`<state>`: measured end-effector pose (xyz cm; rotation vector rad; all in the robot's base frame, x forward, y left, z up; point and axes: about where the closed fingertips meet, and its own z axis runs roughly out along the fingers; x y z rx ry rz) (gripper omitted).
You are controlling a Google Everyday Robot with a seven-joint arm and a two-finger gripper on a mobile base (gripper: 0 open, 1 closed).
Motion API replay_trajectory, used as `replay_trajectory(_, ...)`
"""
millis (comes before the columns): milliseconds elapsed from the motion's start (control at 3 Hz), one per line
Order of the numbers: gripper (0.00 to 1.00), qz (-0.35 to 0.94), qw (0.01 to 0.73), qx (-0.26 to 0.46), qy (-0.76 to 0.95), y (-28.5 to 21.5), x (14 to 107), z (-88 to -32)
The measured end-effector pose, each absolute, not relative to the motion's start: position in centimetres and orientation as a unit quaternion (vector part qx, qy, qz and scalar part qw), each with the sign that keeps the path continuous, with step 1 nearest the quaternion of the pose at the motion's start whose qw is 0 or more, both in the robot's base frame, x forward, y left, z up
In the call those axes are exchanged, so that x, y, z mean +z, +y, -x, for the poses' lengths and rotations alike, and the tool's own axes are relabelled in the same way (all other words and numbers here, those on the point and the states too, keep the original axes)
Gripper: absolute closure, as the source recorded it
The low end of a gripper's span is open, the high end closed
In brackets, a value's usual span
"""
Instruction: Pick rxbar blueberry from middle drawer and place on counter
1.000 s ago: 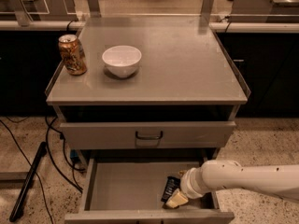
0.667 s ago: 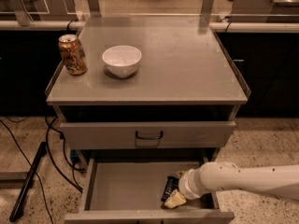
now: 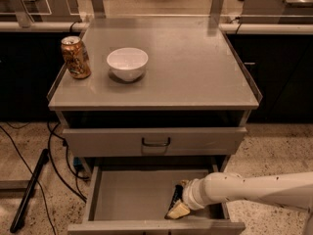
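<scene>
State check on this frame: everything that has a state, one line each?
middle drawer: pulled open
drawer front with handle: shut
rxbar blueberry: in the middle drawer, right side, not yet on the counter
hand: down inside the middle drawer, at the rxbar blueberry
can: upright on the counter, left edge
bowl: upright on the counter, looks empty

Matt brushed-metal counter (image 3: 195, 67); glossy white bowl (image 3: 127, 62); smooth pale plastic hand (image 3: 177, 210) inside metal middle drawer (image 3: 129, 195).
</scene>
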<state>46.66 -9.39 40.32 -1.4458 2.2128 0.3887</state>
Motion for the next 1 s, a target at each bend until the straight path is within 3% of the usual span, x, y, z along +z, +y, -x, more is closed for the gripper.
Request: replay_trajectory(1000, 0.24, 0.521, 0.229, 0.132, 0.812, -11.0, 35.7, -49.8)
